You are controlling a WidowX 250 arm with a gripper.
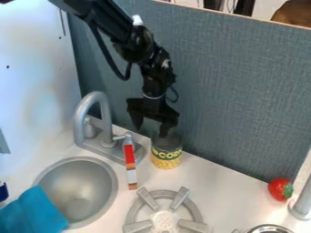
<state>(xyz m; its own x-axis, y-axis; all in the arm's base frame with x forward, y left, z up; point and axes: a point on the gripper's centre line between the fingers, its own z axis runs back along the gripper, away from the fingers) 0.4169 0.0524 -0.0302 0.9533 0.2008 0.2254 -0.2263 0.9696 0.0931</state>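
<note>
From where I'm standing, what matters is how the corn can lies from the gripper: below it, and off a little towards the right of the camera view. The gripper hangs down from the black arm with its two fingers well spread, and I see nothing held between them. The can isn't centred under that gap. The right-hand finger, as the camera sees it, comes down at the can's dark top; whether it touches the rim, dips inside or only passes in front, I can't tell. The other finger hangs off to the left and a bit higher, out over the side where the faucet stands.

The can is upright by the back edge of the bench, close to the grey-blue panel, so its long axis runs up and down, much the way the fingers point. A slim red-and-white carton is near it on the faucet side, by the rim of the round sink, and the stove burner lies in front, towards the bench's near edge. This one arm is the nearest to the can.
</note>
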